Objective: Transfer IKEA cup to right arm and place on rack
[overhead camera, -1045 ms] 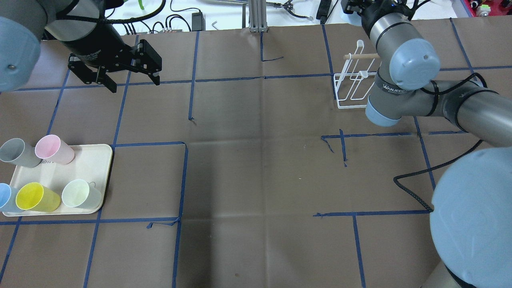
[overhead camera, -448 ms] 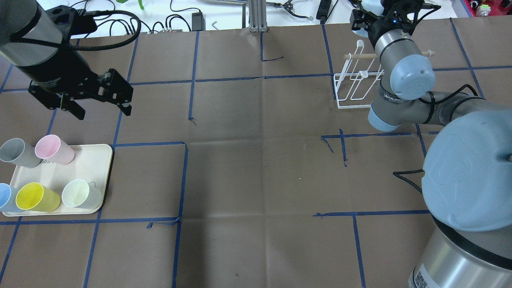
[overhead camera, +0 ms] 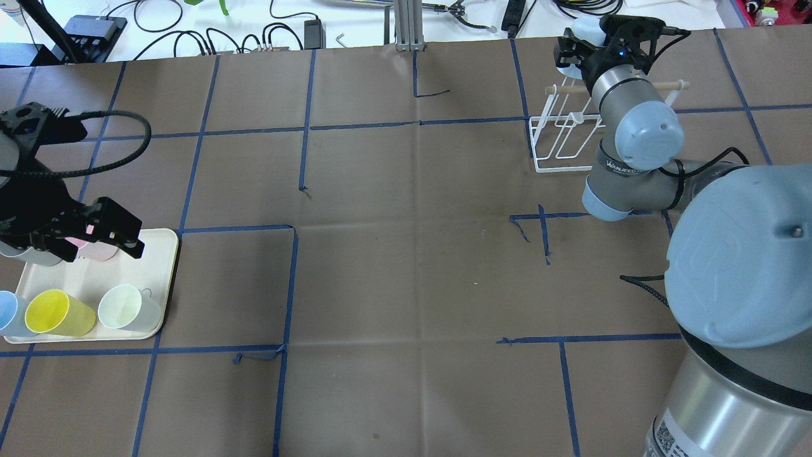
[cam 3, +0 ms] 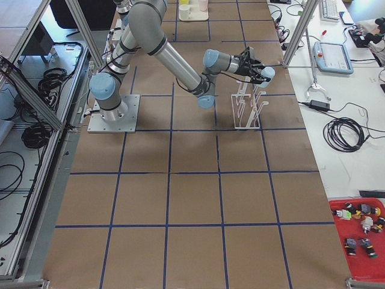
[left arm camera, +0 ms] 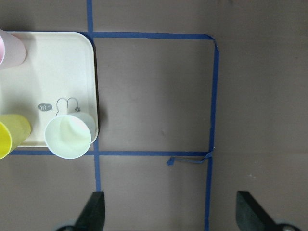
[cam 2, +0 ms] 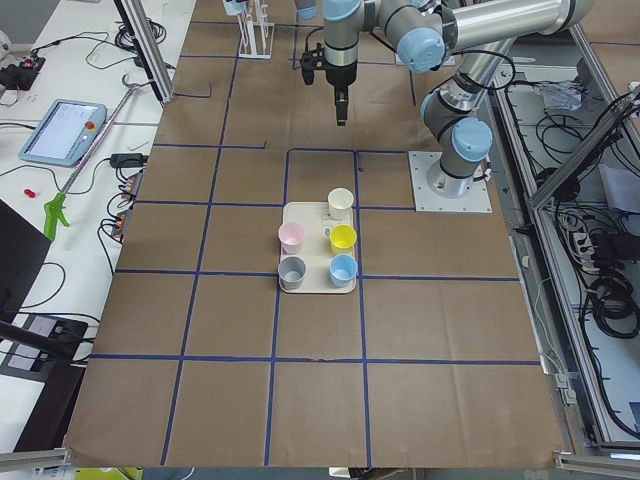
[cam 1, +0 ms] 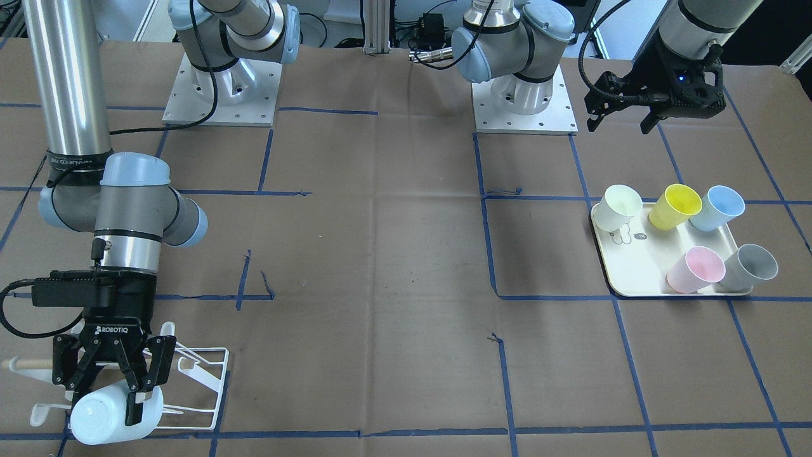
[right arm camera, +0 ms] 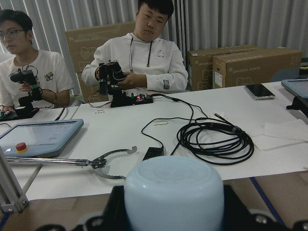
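Observation:
My right gripper is shut on a pale bluish-white cup, held on its side right at the white wire rack. In the overhead view the right gripper is at the rack's far end by the wooden dowel. The right wrist view shows the cup's bottom between the fingers. My left gripper is open and empty, hovering over the bare table beside the cream tray. The left wrist view shows its two spread fingertips at the bottom edge.
The tray carries several cups: pale green, yellow, blue, pink and grey. Blue tape lines grid the brown table. Two operators sit behind a white bench with cables beyond the far edge.
My left arm has moved left and toward the near edge in the overhead view, to beside the tray, still open. My right arm has shifted the cup slightly at the rack.

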Tool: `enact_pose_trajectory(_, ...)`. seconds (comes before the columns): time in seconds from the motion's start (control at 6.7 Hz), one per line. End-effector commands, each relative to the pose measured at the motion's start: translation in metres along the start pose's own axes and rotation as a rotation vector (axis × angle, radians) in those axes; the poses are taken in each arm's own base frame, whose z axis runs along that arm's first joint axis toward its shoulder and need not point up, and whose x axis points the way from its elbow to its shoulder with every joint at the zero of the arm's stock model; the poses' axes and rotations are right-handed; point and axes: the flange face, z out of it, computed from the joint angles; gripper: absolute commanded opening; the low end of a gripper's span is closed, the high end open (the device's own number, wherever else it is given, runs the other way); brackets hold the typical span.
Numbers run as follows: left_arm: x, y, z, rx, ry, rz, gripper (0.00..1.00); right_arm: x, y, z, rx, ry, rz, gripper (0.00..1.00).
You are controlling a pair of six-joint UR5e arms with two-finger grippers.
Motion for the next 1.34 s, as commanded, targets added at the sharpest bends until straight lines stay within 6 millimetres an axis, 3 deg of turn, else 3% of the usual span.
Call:
enact_pose_trajectory(0.0, -0.049, 0.025, 0.045, 0.008, -0.004, 0.036, 0.96, 0.001, 0.011, 0.005, -0.018, 0.0, 0.003, 0.21)
enact_pose_trajectory(0.15, -0.06, 0.025, 0.059, 0.021, -0.011, 0.053, 0.96, -0.003, 0.011, 0.003, -0.008, -0.005, 0.0, 0.44)
enact_pose_trajectory(0.3, -0.063, 0.022, 0.078, 0.033, -0.018, 0.05, 0.96, -0.004, 0.009, 0.004, -0.008, -0.005, 0.009, 0.99)
enact_pose_trajectory(0.6, -0.07, 0.009, 0.135, 0.071, -0.043, 0.047, 0.96, -0.01, 0.009, 0.003, -0.012, -0.013, 0.008, 1.0)
enact_pose_trajectory(0.9, -0.078, -0.004, 0.177, 0.067, -0.034, 0.045, 0.95, -0.017, 0.005, -0.001, -0.004, -0.023, 0.007, 1.0)
enact_pose_trajectory(1.05, -0.079, -0.007, 0.196, 0.05, -0.023, 0.045, 0.95, -0.03, 0.0, -0.007, 0.007, -0.044, 0.003, 1.0)
enact_pose_trajectory(1.19, -0.081, -0.011, 0.21, 0.022, -0.002, 0.044, 0.95, -0.05, -0.018, -0.024, 0.037, -0.073, -0.008, 1.0)
